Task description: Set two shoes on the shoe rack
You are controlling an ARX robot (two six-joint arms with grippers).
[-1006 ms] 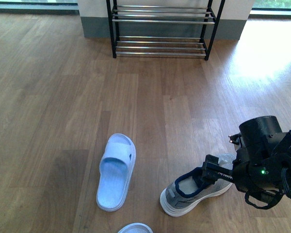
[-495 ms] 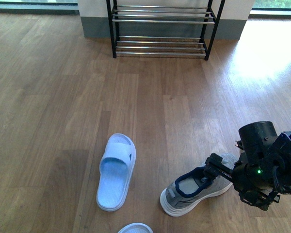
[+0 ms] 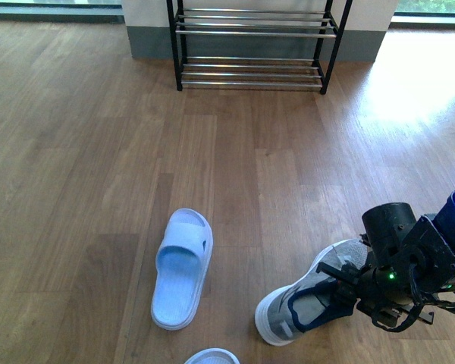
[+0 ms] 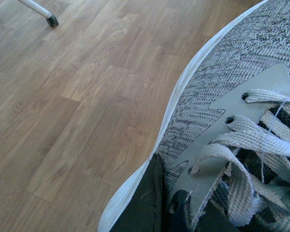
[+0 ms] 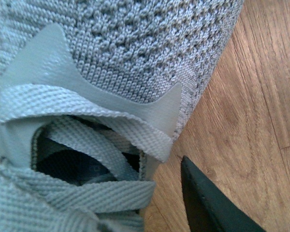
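One finger of my right gripper stands outside the sneaker. It and its partner are still apart. My left gripper is shut at the second sneaker, which only the left wrist view shows. I judge both light, with soft knit and a stiff sole, so I should grip the collar wall. The front view alone places the sneaker at the floor's near right, well apart from the shoe rack at its far edge.
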